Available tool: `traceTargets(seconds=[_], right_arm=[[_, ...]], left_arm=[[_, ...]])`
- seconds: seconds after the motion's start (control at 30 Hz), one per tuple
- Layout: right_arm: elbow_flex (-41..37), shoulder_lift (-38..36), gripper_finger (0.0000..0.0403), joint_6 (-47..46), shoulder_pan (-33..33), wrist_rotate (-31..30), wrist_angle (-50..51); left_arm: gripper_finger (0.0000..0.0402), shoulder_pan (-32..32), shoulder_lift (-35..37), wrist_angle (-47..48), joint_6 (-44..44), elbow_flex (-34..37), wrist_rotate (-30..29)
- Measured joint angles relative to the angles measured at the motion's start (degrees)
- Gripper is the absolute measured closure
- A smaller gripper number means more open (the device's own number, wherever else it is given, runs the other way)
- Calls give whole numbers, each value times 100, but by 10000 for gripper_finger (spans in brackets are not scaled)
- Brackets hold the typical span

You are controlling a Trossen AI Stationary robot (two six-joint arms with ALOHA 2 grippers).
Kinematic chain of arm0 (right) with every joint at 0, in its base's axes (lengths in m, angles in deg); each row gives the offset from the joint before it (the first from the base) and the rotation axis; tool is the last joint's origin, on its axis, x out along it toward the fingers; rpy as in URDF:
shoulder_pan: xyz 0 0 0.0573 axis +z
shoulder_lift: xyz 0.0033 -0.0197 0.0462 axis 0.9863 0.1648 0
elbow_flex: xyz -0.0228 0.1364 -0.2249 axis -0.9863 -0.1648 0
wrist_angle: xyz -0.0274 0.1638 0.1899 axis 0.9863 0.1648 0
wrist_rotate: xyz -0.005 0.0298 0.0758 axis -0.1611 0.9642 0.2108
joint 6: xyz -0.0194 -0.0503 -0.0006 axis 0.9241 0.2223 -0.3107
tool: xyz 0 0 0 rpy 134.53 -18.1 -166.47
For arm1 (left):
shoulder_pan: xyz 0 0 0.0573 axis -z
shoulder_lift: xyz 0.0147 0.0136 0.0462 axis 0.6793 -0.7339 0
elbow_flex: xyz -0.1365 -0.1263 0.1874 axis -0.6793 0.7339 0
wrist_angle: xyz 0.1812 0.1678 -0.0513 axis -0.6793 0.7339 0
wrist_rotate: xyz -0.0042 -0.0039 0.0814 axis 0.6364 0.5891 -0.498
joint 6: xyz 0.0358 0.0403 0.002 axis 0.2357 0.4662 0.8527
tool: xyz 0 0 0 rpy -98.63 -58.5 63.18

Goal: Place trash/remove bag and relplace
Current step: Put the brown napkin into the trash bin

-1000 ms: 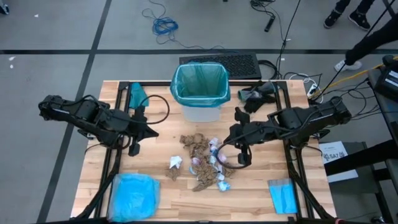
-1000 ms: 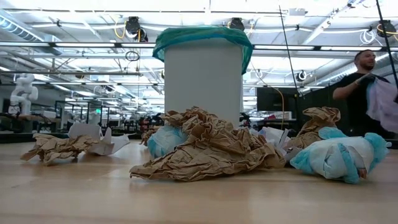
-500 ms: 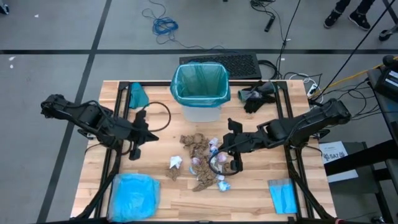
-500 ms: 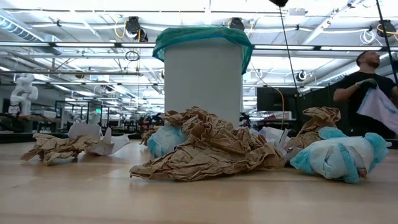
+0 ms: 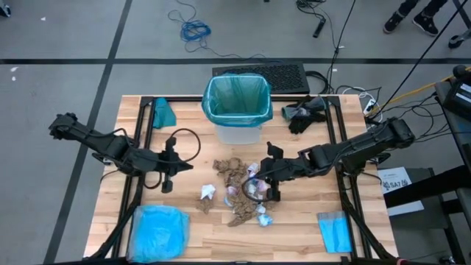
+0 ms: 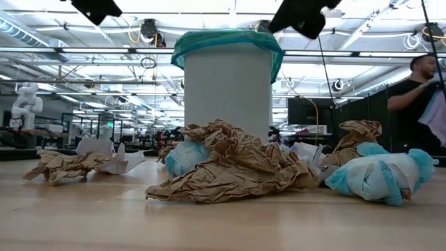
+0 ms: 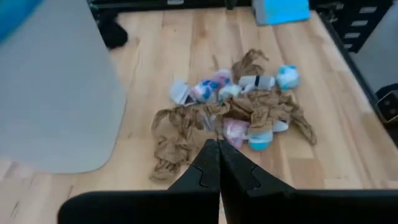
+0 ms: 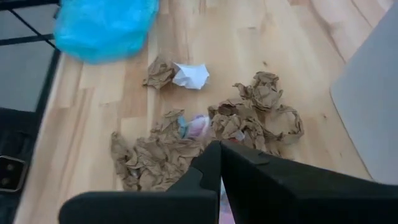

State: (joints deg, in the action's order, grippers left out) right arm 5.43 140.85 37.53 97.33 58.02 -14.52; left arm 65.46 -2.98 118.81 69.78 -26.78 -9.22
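We note the trash (image 5: 241, 193) lying as a loose pile of brown paper wads and white, blue and pink wrappers on the wooden worktop (image 5: 294, 228), near its middle and in front of the white bin (image 5: 237, 132). A separate white scrap and small brown wad (image 5: 207, 196) sit just beside the pile, toward the left arm's side. The bag (image 5: 237, 97), teal-green and crinkly, lines the bin, its edge folded over the rim; in the low view it shows as a green collar around the bin's top.

The right gripper (image 5: 271, 184) hangs over the right-hand edge of the pile, fingers (image 8: 214, 165) pressed together with nothing between them; its wrist view looks down past them onto the brown wads. The tips do not touch the paper. The left gripper (image 5: 168, 182) is above bare worktop, apart from the pile, on the left; its fingers (image 7: 217, 168) are likewise clenched on nothing.

Other items: a pale sky-blue plastic bag (image 5: 158, 232) at the near left corner, a small flat folded blue sheet (image 5: 335, 230) at the near right, a teal scrap (image 5: 163, 112) left of the bin, a dark object (image 5: 304, 114) right of it. In the low view a person (image 6: 418, 97) stands far off in the room.
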Motion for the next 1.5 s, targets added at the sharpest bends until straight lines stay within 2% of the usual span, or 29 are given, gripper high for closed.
traceTargets(seconds=[0.1, 0.23, 0.33, 0.43, 0.57, 0.67, 0.9, 0.97, 1.07, 1.13, 1.23, 1.27, 1.4, 1.5], right_arm=[[0, 345, 372, -41, -3, 282, -37], [0, 677, 320, -527, 9, 958, 683], [0, 704, 283, -1072, 54, 932, 1412], [0, 703, 253, -1376, 244, 900, 1597], [-29, 749, 225, -1668, 488, 754, 1484], [-364, 758, 211, -2017, 614, 744, 1172], [-1432, 738, 197, -2725, 763, 752, -443], [-1661, 738, 199, -2996, 757, 741, -799], [-1894, 738, 226, -3495, 762, 594, -658], [-1925, 738, 270, -3663, 802, 488, -485], [-1926, 738, 367, -3651, 886, 370, -516], [-1921, 734, 383, -3586, 915, 330, -625], [-1642, 719, 395, -3451, 938, 66, -704], [-1068, 719, 399, -2948, 915, -218, -574]], left_arm=[[402, -12, -56, 2, -1, 2, -13], [402, 29, -139, 15, -34, 2, -9], [402, 139, -210, 22, -37, 2, -11], [402, 225, -278, 22, -37, 2, -11], [402, 298, -404, 20, -51, 2, -11], [402, 341, -492, 10, -90, 2, -13], [402, 373, -623, -35, -186, 2, -26], [402, 373, -623, -77, -197, 2, -28], [402, 373, -623, -174, -197, 2, -33], [402, 373, -626, -170, -195, 2, -33], [402, 373, -626, -178, -195, 2, -33], [402, 373, -626, -177, -195, 2, -33], [402, 373, -626, -181, -195, 2, -33], [402, 373, -626, -179, -190, 2, -33]])
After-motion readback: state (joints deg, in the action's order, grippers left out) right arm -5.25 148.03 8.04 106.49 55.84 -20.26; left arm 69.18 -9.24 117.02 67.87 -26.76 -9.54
